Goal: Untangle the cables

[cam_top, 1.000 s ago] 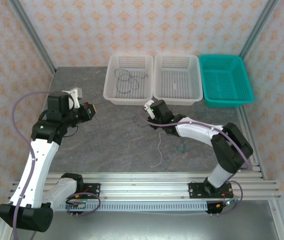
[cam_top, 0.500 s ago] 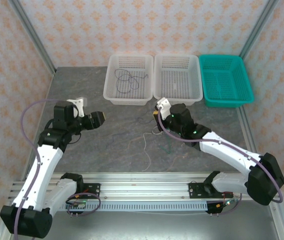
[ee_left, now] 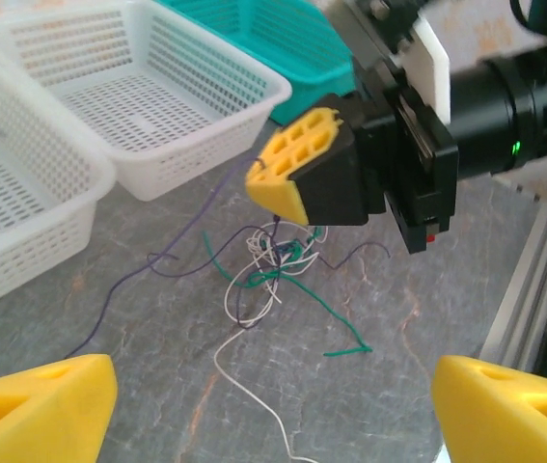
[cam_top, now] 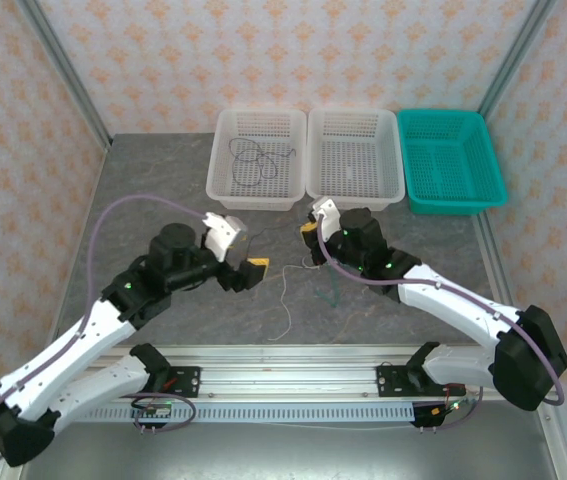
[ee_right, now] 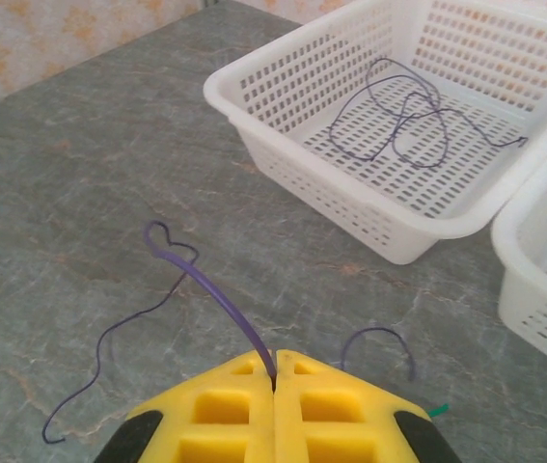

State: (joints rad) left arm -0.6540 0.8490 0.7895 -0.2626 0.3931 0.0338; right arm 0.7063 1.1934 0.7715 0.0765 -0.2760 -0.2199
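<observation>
The left arm point(cam_top: 113, 310) has made the biggest move. From the far left of the table point(cam_top: 163, 190) it has swung in to the middle. Its left gripper point(cam_top: 252, 270), closed a second ago, now stands wide and empty just left of the knot.

The right arm point(cam_top: 433, 295) has lifted its gripper and swung its elbow outward. The right gripper point(ee_left: 300, 179) stays clamped on the purple cable point(ee_right: 210, 285), which runs out from between its yellow pads point(ee_right: 215, 424) and curls away over the table.

The cables point(ee_left: 271, 265) lie bunched on the table right under that gripper, near the front of the two white baskets, and have been drawn slightly left. The green cable point(ee_left: 336, 323) threads through the knot and trails out across the table. The white cable point(cam_top: 281, 305) runs from the knot toward the near edge. Another purple strand already lies in the left white basket point(cam_top: 225, 190).

With one strand anchored and an open gripper beside the knot, the arms look set for the left gripper to take over the purple cable from the right. The knot itself is not yet undone.
</observation>
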